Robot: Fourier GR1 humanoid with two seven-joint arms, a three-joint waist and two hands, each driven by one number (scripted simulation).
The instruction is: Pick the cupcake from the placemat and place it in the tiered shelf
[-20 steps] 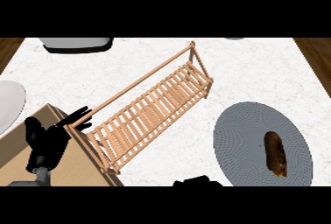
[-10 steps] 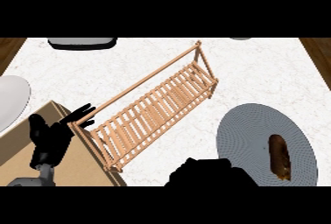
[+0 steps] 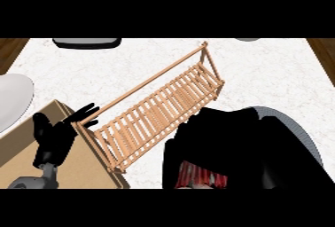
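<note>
Cupcake in red pleated wrapper [image 3: 200, 177] looks light, crushable; best held by its base. Right hand [image 3: 242, 142] covers it, grip hidden; left hand [image 3: 59, 135] rests open.

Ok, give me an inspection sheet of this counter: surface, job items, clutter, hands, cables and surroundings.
Surface: white marbled counter top.
Job's things: slatted wooden tiered shelf lies diagonally mid-counter; round grey placemat at right, mostly covered; cupcake not clearly seen, only a red ribbed patch under the right hand.
Clutter: tan cardboard box lower left; white rounded object at left edge; dark tray-like object at top.
Hands: black left hand open, resting by the shelf's end; black right hand over the placemat, fingers unclear.
Cables: nothing seen.
Surroundings: brown wood at the corners.
</note>
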